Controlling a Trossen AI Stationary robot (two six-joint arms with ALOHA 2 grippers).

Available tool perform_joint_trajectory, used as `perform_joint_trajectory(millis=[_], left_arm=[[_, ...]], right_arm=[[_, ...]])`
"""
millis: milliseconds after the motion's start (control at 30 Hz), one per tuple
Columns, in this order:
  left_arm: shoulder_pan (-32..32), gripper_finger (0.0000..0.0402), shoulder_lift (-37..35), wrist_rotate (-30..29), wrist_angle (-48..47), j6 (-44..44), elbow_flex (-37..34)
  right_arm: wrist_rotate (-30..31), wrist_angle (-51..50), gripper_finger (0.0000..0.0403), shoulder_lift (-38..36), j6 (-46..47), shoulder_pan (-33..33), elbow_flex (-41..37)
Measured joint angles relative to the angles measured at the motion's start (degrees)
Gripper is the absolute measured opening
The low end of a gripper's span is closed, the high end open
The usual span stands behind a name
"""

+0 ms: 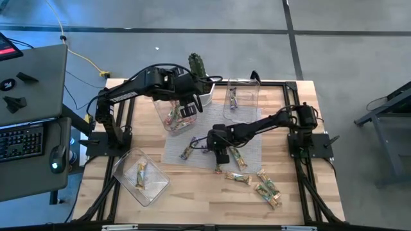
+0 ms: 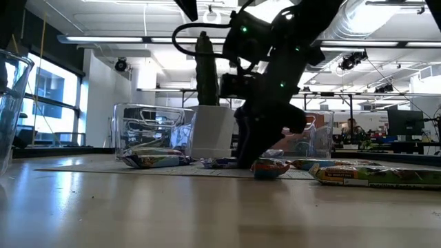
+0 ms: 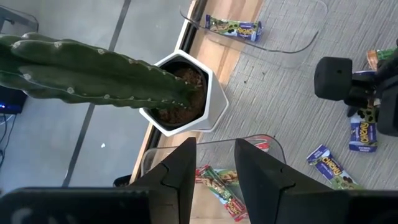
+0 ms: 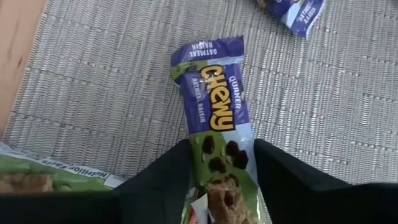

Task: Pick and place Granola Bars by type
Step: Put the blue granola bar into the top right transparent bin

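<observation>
One purple bar (image 4: 217, 118), end hidden

Setting: robotics lab inside open-plan industrial office space. Evidence: wooden table (image 1: 192, 199) framed by black metal rails, two dark arms mounted on it; side desk with keyboard (image 1: 22, 142) and mouse (image 1: 58, 154); yellow cable (image 1: 80, 54) across grey concrete floor. Low view: exposed ceiling ducts (image 2: 386, 21), strip lights, distant monitors (image 2: 406, 124), large windows (image 2: 52, 103).
</observation>
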Motion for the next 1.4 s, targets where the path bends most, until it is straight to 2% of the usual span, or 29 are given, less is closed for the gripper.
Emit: perform_joint_trajectory(millis=[333, 600, 700, 933, 1000, 1067, 1233, 1400], left_arm=[[0.0, 0.0104, 0.0, 0.0, 0.0, 0.1, 0.0], [0.0, 0.0104, 0.0, -0.1, 0.2, -0.1, 0.0], [0.0, 0.0104, 0.0, -0.1, 0.2, -0.2, 0.0], [0.0, 0.0104, 0.0, -0.1, 0.1, -0.2, 0.0], [0.0, 0.0104, 0.0, 0.0, 0.1, -0.2, 0.0], [0.0, 0.0104, 0.0, 0.0, 0.1, -0.6, 0.0], [0.0, 0.0104, 0.0, 0.3, -0.2, -3.1, 0.0], [0.0, 0.0104, 0.0, 6.5, -1.6, -5.3, 0.0]], right_arm=[[-1.9, 1.4, 0.009, -0.5, 5.4, 0.0, -0.8], [-1.8, -7.2, 0.0083, -6.0, 8.6, 0.2, 4.5], [2.7, -12.8, 0.0082, -10.1, 8.6, 0.2, 6.1], [23.6, -26.5, 0.0082, -23.0, 6.4, -1.7, 7.1], [27.0, -29.1, 0.0082, -26.0, 6.5, -3.4, 7.1], [27.1, -30.2, 0.0082, -28.4, 7.3, -5.8, 6.7], [23.4, -22.9, 0.0082, -30.5, 9.4, -13.1, -0.5], [18.3, -10.1, 0.0082, -30.5, 7.9, -20.0, -12.1]])
